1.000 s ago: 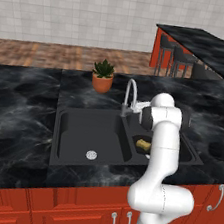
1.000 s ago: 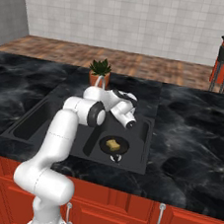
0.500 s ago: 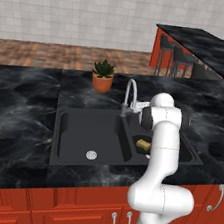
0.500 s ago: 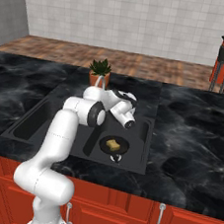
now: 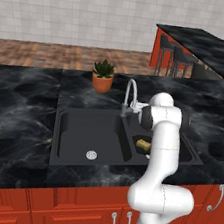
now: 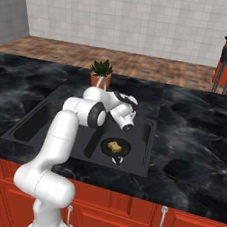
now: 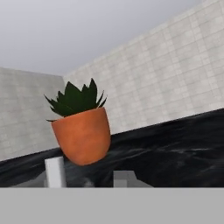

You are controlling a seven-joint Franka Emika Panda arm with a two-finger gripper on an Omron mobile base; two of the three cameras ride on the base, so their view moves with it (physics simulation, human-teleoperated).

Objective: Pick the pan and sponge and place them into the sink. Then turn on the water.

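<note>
The black double sink is set into the dark marble counter. Its right basin holds the round black pan, and the yellow sponge lies inside the pan. The curved silver faucet rises behind the centre divider, and no water stream shows at its spout. My gripper is up against the faucet's lower part, level with its base. Its fingers hold nothing there. In the hand view two pale grey gripper fingers stand close at the bottom.
An orange plant pot stands on the counter just behind the sink. The left basin has a round silver drain. A raised bar counter with stools is at the far right.
</note>
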